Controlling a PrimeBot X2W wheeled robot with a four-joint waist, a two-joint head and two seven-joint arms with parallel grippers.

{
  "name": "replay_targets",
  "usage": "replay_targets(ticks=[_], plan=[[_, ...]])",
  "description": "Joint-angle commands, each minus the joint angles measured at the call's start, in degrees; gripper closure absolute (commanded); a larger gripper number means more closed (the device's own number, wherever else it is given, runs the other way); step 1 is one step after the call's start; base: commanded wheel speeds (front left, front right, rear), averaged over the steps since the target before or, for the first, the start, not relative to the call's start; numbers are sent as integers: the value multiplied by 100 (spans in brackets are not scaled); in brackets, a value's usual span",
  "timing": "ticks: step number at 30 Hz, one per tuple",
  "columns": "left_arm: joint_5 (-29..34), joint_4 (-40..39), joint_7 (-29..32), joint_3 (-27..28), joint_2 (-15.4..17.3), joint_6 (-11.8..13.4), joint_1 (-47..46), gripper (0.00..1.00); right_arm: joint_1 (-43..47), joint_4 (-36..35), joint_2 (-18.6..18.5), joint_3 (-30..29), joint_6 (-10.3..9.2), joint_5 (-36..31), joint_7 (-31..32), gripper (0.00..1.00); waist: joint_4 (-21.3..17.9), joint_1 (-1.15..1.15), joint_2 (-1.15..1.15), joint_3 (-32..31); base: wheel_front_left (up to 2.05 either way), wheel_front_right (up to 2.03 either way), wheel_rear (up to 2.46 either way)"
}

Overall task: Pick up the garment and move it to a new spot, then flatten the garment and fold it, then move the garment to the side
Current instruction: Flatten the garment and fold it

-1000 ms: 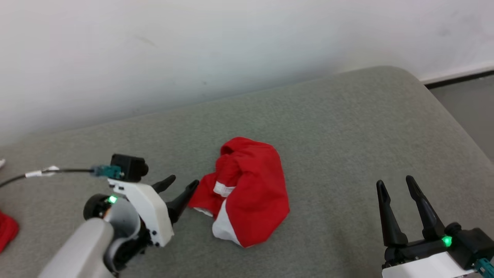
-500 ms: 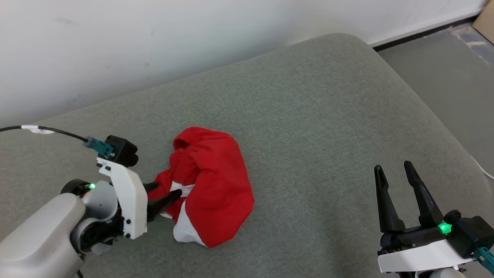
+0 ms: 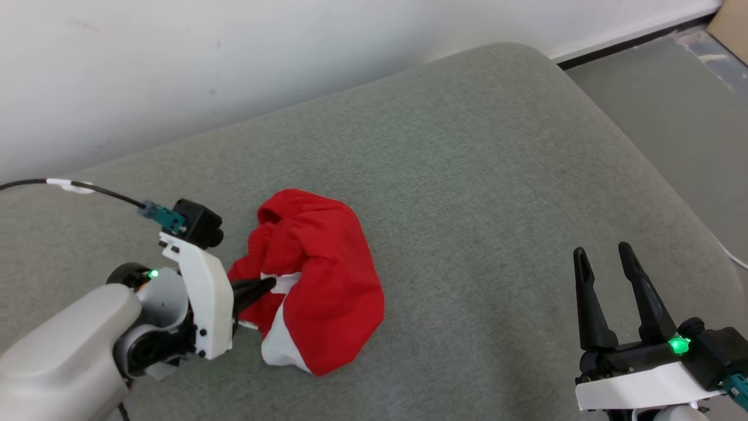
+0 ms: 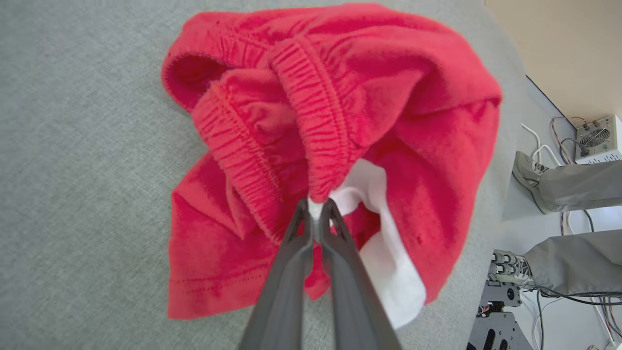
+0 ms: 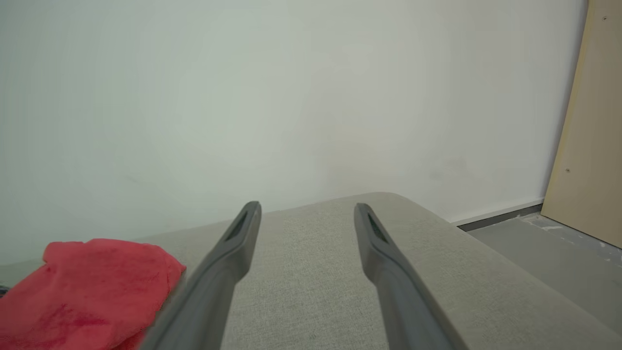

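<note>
A crumpled red garment with a white lining and an elastic waistband lies on the grey cushion. My left gripper is at its left side, shut on the garment where the waistband meets a white tag. The left wrist view shows the two fingers pinched together on that white bit of the garment at the left gripper. My right gripper stands open at the lower right, well apart from the cloth, with nothing between its fingers. In the right wrist view the garment lies to the left of the open right gripper.
A white wall backs the cushion. The cushion's rounded right edge drops to a grey floor. A black cable runs to my left wrist. A person's legs and shoes and an electronics box show beyond the cushion.
My left gripper reached into the garment's left edge and closed on the cloth at the white tag. The head camera shifted, so the scene slid left. The right gripper stayed open.
</note>
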Motion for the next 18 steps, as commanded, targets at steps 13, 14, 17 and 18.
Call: replay_targets(ticks=[13,14,17,18], plan=[[-664,37,-108,-596,251,2,-255,100,215,69,-67,-82,-10,-110,5,0,1205,0,0,-413,0,0,0],[-686,47,-83,-631,287,2,-240,100,237,72,-87,-102,-10,-117,5,0,1321,0,0,-433,0,0,0],[-778,125,-104,-666,442,3,-142,100,258,79,-124,-122,-10,-123,5,0,1625,0,0,-473,0,0,0],[-827,145,-127,-658,500,3,-97,100,259,85,-134,-113,-10,-126,5,0,1704,0,0,-482,0,0,0]])
